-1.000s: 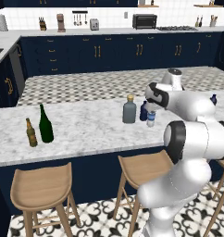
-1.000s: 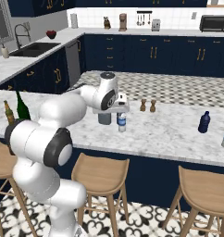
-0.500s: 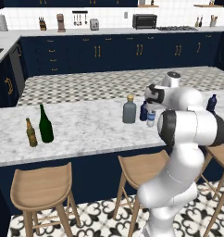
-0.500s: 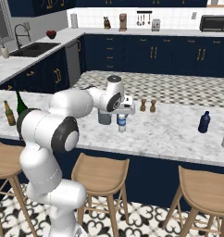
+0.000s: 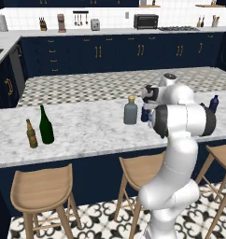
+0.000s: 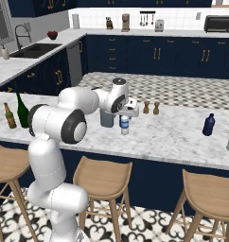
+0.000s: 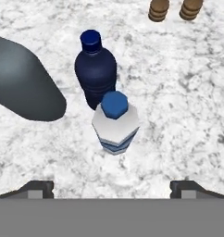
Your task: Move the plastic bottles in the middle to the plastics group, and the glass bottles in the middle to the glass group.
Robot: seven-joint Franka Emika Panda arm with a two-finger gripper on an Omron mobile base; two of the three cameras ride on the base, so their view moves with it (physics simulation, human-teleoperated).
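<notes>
Nothing's sorted yet. The pincer [image 7: 112, 187] is hovering wide apart and empty above the whitish bottle [image 7: 115, 122], with the navy bottle [image 7: 95, 76] and grey glass bottle [image 5: 130, 111] sitting mid-bench, far from the wine bottle [image 5: 45, 125] and slim blue bottle [image 6: 208, 125].

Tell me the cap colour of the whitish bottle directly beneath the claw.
Blue. The whitish plastic bottle wears a bright blue cap, clearest in the hand view.

Two brown shakers [image 6: 151, 108] stand side by side on the marble surface [image 6: 173, 137]. Wooden stools [image 5: 42, 189] line its near edge. A toaster oven [image 5: 145, 21] sits on the back wall's worktop.
</notes>
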